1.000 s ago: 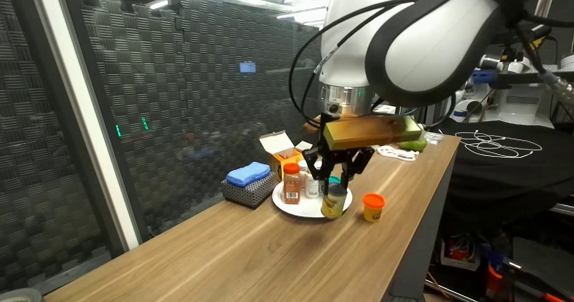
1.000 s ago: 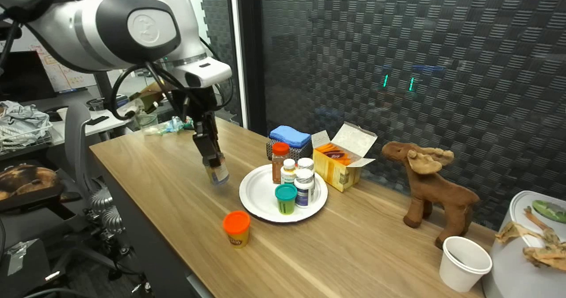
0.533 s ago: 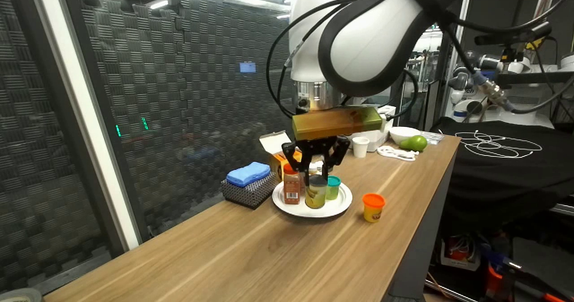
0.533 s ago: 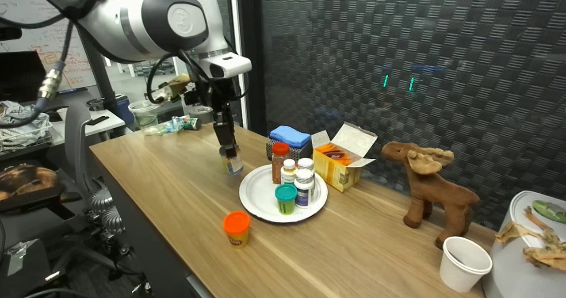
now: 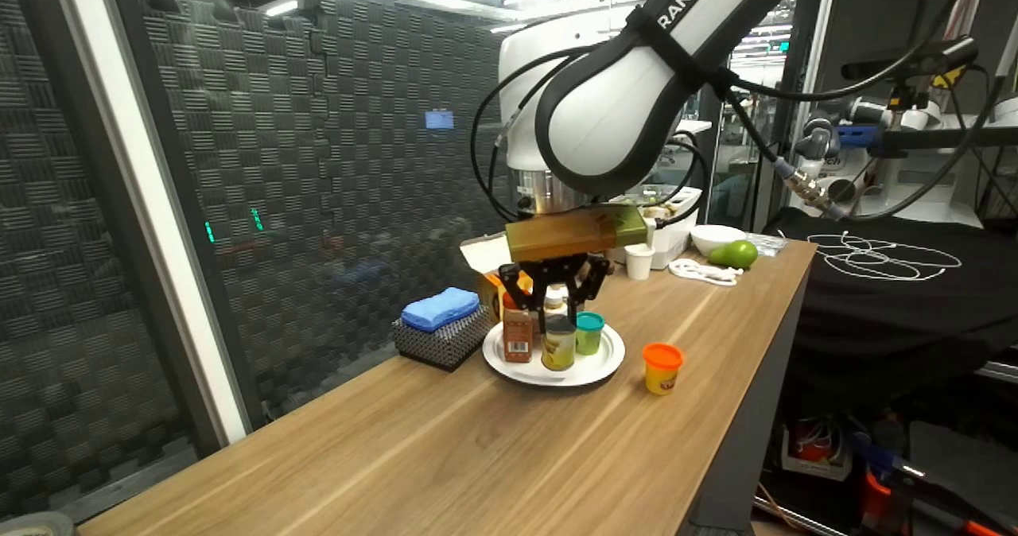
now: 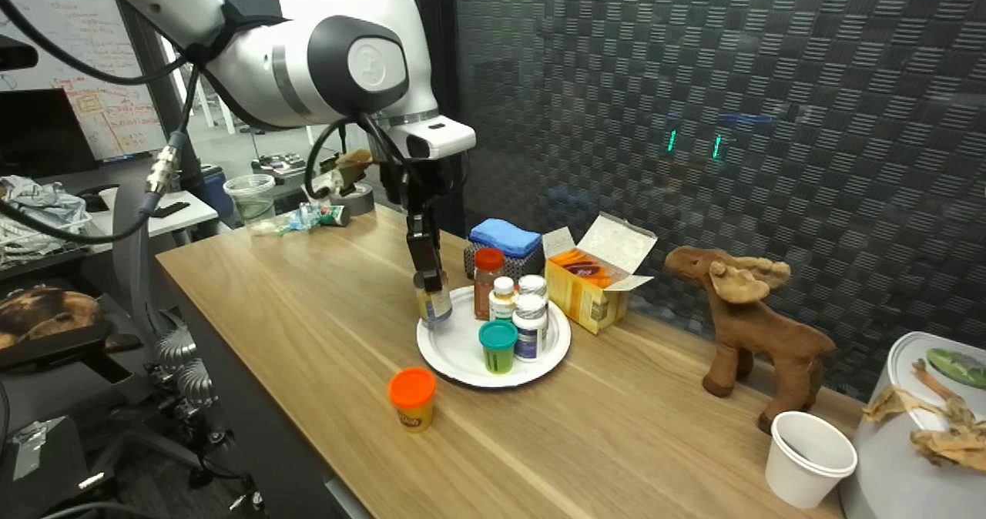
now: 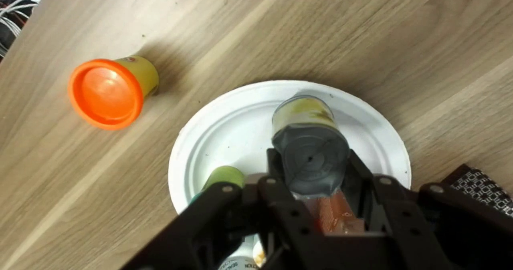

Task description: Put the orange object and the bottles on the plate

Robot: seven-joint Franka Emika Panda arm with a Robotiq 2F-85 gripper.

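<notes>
From where I stand, the black two-fingered robot gripper (image 5: 558,323) has a small dark-lidded cylindrical jar (image 7: 308,115) pinched between its fingers, near the top. The jar's label is yellowish and printed, and its dull grey top looks creased around the edge. In the wrist view it sits just right of centre, over the round plain white plate (image 7: 224,142); whether its base touches there, I can't tell. The small orange-lidded yellow tub (image 6: 414,400) stands upright on the wood-grained table (image 6: 601,442), off the plate but near it, in the upper left of the wrist view. Its plastic-looking lid is bright, glossy and wider than the body. On the plate, near the middle of the frame in an exterior view, are a red-capped see-through bottle (image 6: 484,294) with orange-brown contents, a teal-lidded green tub (image 6: 498,352) and three white bottles (image 6: 529,334) with pale caps.
</notes>
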